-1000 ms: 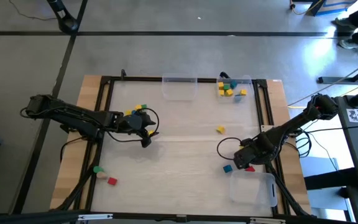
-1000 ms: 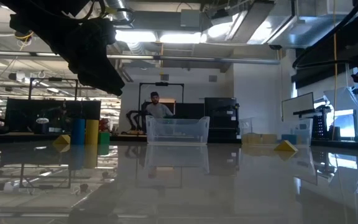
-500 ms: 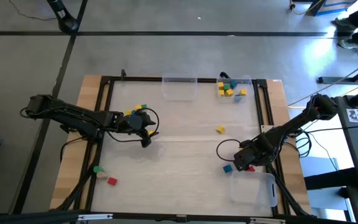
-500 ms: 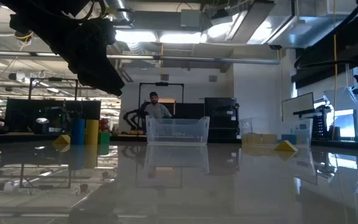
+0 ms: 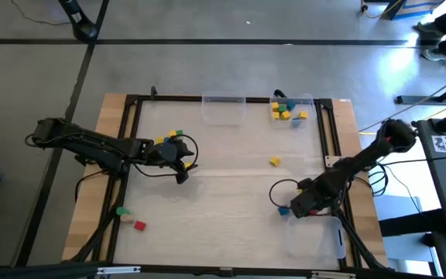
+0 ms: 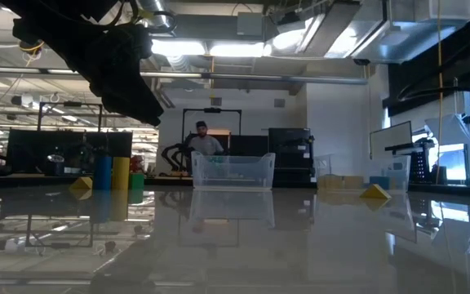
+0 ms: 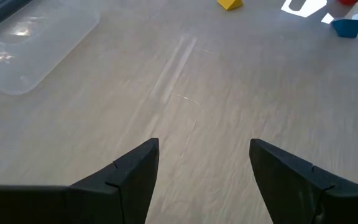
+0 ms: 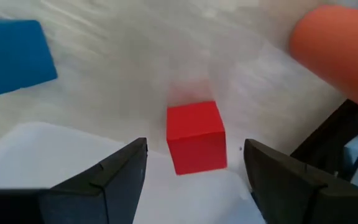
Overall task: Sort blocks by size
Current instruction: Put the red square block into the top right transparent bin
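Note:
My right gripper (image 5: 300, 206) is open near the table's right near corner, low over a small red block (image 8: 194, 137). In the right wrist view its fingers (image 8: 120, 180) stand on either side of the red block without touching it. A blue block (image 5: 284, 210) lies just to its left and also shows in the right wrist view (image 8: 14, 56). My left gripper (image 5: 181, 164) is open and empty above the table's left middle (image 7: 204, 155). A lone yellow block (image 5: 274, 161) lies on the table between the arms.
A clear bin (image 5: 316, 236) lies at the near right, an empty clear bin (image 5: 223, 108) and a bin holding several blocks (image 5: 289, 111) at the far edge. Loose blocks lie behind the left gripper (image 5: 173, 137); green (image 5: 122, 211) and red (image 5: 139, 225) ones lie near left. A person stands beyond the table (image 6: 206, 143).
My right gripper has gone toward the table's near edge and slightly left, and now partly covers the red block in the high view. The blocks have stayed where they were.

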Controlling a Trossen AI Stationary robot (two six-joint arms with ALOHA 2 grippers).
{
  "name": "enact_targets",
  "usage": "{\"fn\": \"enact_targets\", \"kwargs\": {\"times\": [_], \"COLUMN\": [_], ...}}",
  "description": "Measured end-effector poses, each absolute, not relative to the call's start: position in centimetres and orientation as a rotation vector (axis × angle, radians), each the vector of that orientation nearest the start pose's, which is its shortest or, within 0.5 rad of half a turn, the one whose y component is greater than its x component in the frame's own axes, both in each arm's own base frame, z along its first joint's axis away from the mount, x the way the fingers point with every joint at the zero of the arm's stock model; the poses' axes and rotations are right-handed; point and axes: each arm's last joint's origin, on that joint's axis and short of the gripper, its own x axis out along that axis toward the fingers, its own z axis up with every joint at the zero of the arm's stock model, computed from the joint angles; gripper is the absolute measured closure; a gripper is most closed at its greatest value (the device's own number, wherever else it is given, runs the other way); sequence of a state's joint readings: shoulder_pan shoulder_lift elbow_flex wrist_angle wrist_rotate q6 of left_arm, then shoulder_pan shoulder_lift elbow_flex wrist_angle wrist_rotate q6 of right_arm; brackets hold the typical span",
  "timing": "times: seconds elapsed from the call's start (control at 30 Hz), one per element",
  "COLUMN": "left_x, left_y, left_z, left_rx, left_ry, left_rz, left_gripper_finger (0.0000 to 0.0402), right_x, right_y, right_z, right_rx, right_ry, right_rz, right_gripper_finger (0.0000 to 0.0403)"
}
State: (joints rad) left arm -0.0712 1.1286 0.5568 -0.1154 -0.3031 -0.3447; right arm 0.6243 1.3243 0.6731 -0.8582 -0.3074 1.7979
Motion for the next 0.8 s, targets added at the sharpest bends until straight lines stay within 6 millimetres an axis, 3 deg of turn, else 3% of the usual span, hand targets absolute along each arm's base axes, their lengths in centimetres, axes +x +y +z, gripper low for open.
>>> {"fn": "enact_targets", "kwargs": {"times": [0.37,0.67,0.8], "left_x": [21.9,21.9,21.9], "left_y": [-0.7,-0.7,-0.7], "left_z": [19.9,19.9,20.0], "left_rx": [-0.202,-0.202,-0.199], "left_ry": [0.629,0.63,0.627], "left_rz": [0.336,0.336,0.334], "left_gripper_finger": [0.0163,0.0163,0.0163], "right_x": [15.8,16.0,16.0], "right_y": [12.5,12.6,12.6], "right_z": [14.7,14.4,14.6], "right_rx": [1.004,0.973,0.952], "right_ry": [1.7,1.716,1.719], "right_rz": [-0.788,-0.742,-0.696], "right_gripper_finger": [0.0148,0.0264,0.0273]}}
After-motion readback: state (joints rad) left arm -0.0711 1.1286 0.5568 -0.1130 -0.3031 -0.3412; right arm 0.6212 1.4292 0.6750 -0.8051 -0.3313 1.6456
